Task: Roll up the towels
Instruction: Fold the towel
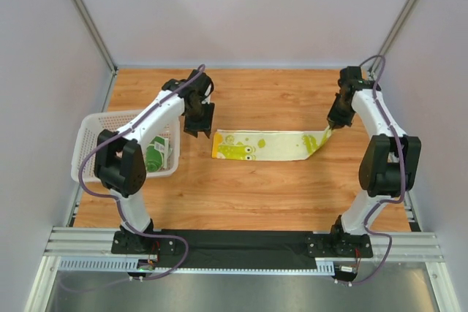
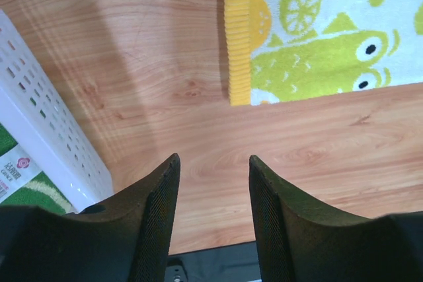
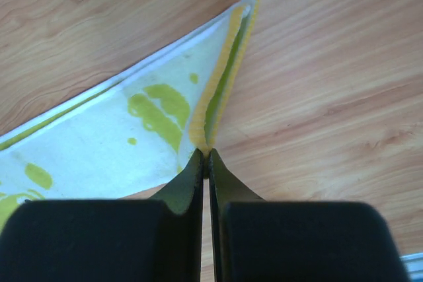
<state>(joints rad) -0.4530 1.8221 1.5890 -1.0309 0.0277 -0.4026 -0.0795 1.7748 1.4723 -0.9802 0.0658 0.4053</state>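
Lime towel (image 1: 267, 145), corner in right gripper (image 3: 205, 156)

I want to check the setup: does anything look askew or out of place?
Only the lime-yellow towel: its right corner is lifted off the table, pinched in the right gripper. The rest lies flat; nothing looks spilled or damaged.

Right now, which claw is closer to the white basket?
Left. The left gripper hangs open over the table, just right of the basket. The right gripper is far across the table, shut on the towel's end.
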